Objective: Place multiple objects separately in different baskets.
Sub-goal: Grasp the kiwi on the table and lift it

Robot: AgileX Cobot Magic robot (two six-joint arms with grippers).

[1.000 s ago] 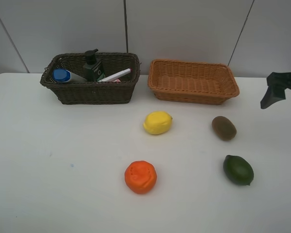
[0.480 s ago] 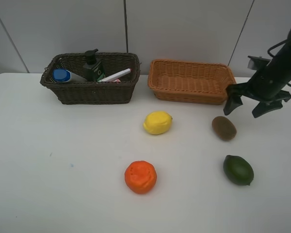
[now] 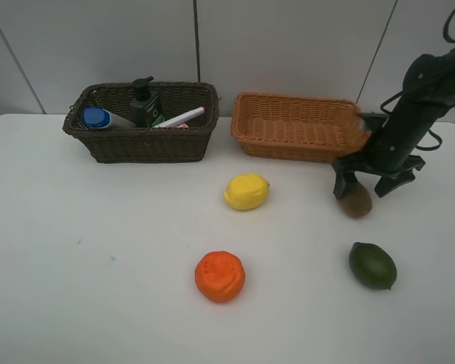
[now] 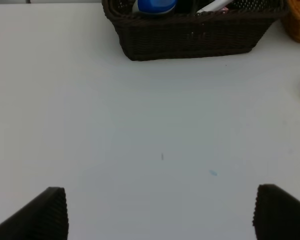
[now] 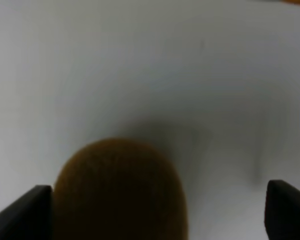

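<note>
The brown kiwi lies on the white table in front of the orange-tan basket. My right gripper hangs open just over it, one finger on each side; in the right wrist view the kiwi sits between the fingertips, nearer one of them. Lemon, orange and lime lie loose. The dark brown basket holds the blue-capped bottle, green pump bottle and marker. My left gripper is open above bare table.
The orange-tan basket has nothing in it. Both baskets stand at the table's back edge against a tiled wall. In the left wrist view the dark basket is ahead, with a corner of the orange-tan basket beside it.
My right arm has come in from the right edge and moved left and down until its open fingers straddle the kiwi. Nothing else has moved.
</note>
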